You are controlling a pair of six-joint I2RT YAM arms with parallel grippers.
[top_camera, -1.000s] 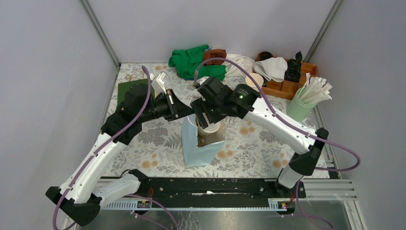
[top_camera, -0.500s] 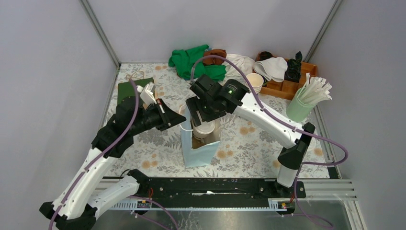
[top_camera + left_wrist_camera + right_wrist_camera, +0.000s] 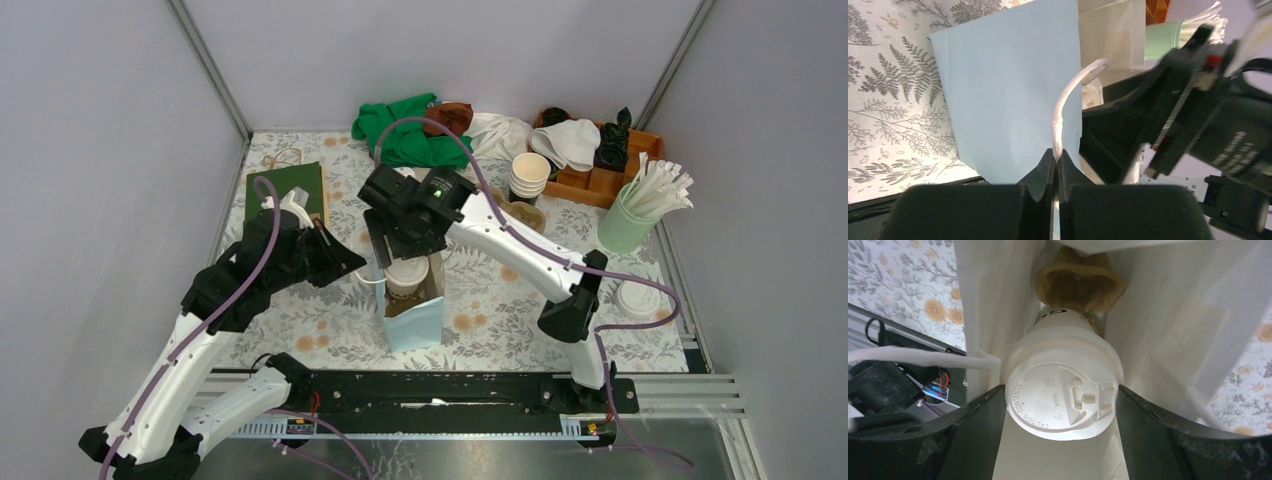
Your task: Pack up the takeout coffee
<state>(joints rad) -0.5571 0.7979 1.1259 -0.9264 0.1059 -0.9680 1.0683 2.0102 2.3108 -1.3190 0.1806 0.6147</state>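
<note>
Both arms have swung to the left over the last second. The right gripper [image 3: 1063, 402] has brought the coffee cup [image 3: 1064, 390] down into the open mouth of the blue paper bag [image 3: 415, 325], which now stands more upright than before. Its jaws are spread wide, one on each side of the cup's white lid, pressed against the rim and holding it. The cup hangs tilted inside the bag, lid near the opening, with its base pointing down toward a brown pulp tray [image 3: 1080, 282] at the bottom of the bag. The left gripper [image 3: 1055, 155], just left of the bag, has its jaws pinched together on the bag's white handle [image 3: 1068, 95], which arches from them to the bag's rim. The bag stands on the flowered surface [image 3: 500, 300]. Behind the bag and to its right is a stack of lidless paper cups [image 3: 529, 178]. A loose white lid [image 3: 637, 297] lies well to the bag's right. Farther back on that side, a pale green cup of wrapped straws [image 3: 640, 210] stands just in front of a wooden box [image 3: 600, 165]. A green cloth [image 3: 400, 135] lies well behind the bag, and a flat dark green thing [image 3: 290, 185] lies behind it to the left.
</note>
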